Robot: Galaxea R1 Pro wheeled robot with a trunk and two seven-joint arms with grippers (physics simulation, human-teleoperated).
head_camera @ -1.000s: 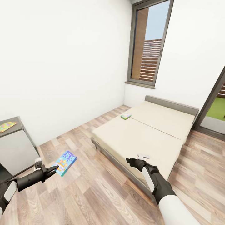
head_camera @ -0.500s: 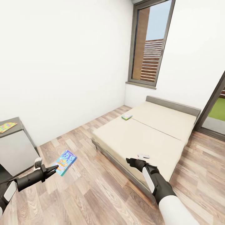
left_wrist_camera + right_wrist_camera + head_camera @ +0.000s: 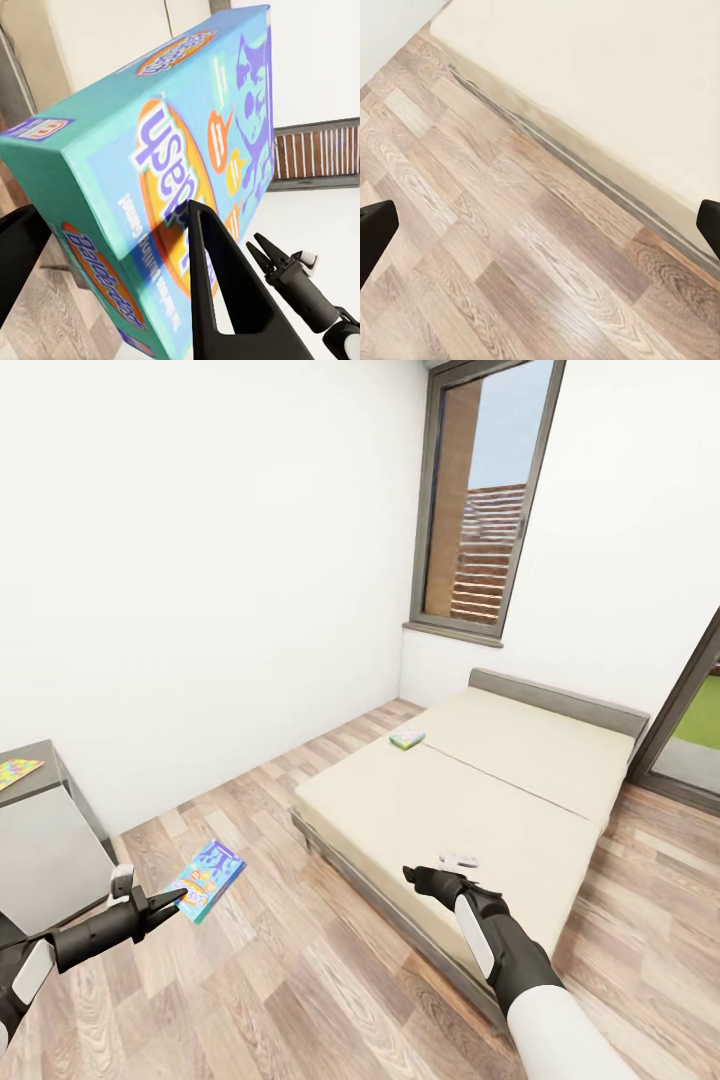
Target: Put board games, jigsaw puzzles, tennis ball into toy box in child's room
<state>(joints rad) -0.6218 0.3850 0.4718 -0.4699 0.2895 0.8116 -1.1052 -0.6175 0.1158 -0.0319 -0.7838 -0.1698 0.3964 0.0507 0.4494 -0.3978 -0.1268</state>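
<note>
Wood-plank floor (image 3: 300,980) spans the lower half of the frame, bare where visible. Large low bed (image 3: 470,800) with plain cream-beige cover sits right of centre, grey headboard at its far end below the window. One small pale green board game (image 3: 406,739) lies flat on the cover near the bed's left edge, just below and right of frame centre. At the left edge, a dark grey-topped cabinet (image 3: 40,840) carries a multicoloured jigsaw puzzle (image 3: 15,770), partly cut off.

a home bedroom: low bed (image 3: 470,800) with plain cream cover, wood-plank floor (image 3: 290,980), bare white walls (image 3: 200,560), tall grey-framed window (image 3: 480,510) facing a slatted fence, glass door (image 3: 690,730) onto grass.
</note>
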